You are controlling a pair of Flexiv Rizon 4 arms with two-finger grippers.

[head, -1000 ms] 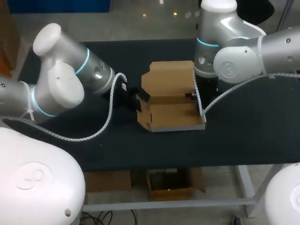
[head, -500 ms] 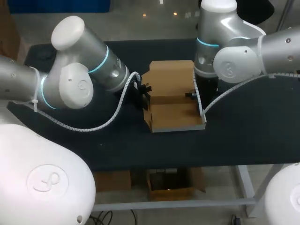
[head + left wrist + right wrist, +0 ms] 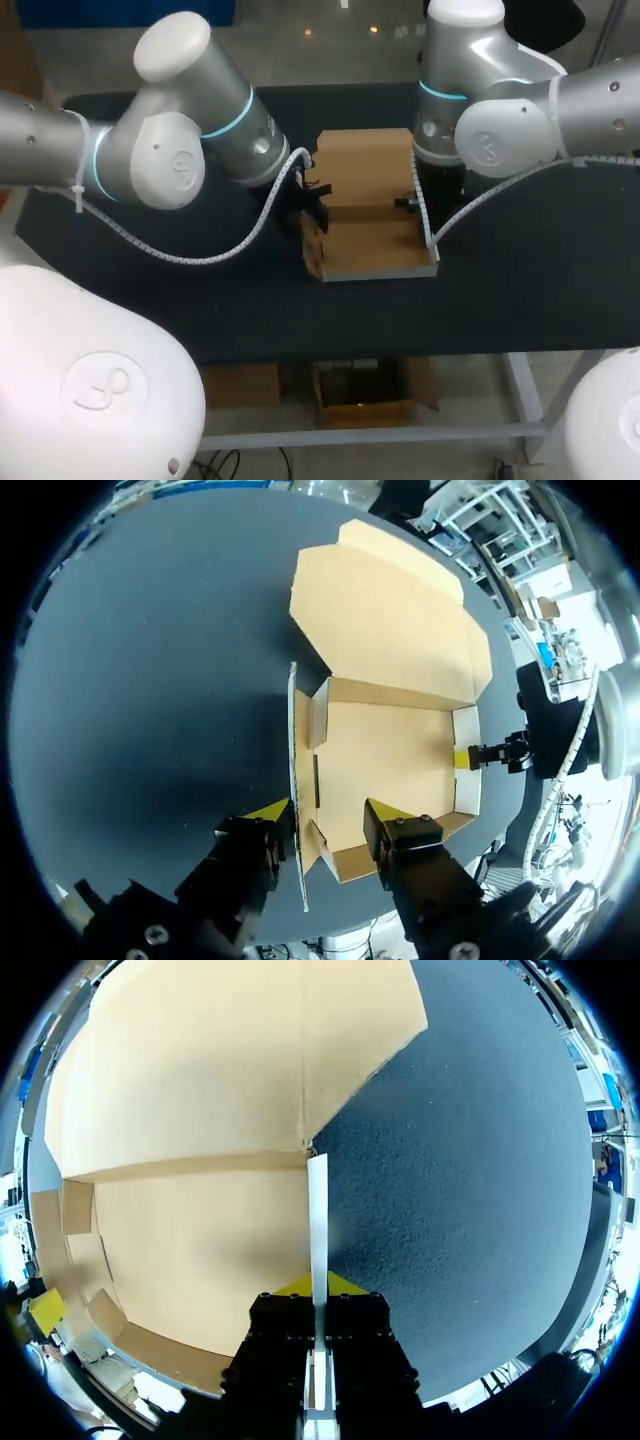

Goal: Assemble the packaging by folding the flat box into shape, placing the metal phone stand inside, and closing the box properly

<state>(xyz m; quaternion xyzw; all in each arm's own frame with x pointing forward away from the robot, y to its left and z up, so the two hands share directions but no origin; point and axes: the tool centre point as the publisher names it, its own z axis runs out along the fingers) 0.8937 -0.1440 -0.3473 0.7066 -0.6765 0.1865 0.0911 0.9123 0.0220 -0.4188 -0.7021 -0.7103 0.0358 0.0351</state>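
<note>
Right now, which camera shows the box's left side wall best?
The left wrist view: the left side wall stands upright, edge-on, between the left hand's open fingers. The head view shows it partly behind the left arm; the right wrist view shows only its inner face, far across the box.

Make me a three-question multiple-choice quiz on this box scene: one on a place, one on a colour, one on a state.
1. The right claw is at: A the box's side wall; B bare table; C the left arm.
2. The box's inside is: A white; B brown; C blue.
3. The lid is: A taped; B shut; C open.
Answers: A, the wall stands between its fingers; B, floor and walls show brown cardboard; C, the lid lies flat behind the open box.
</note>
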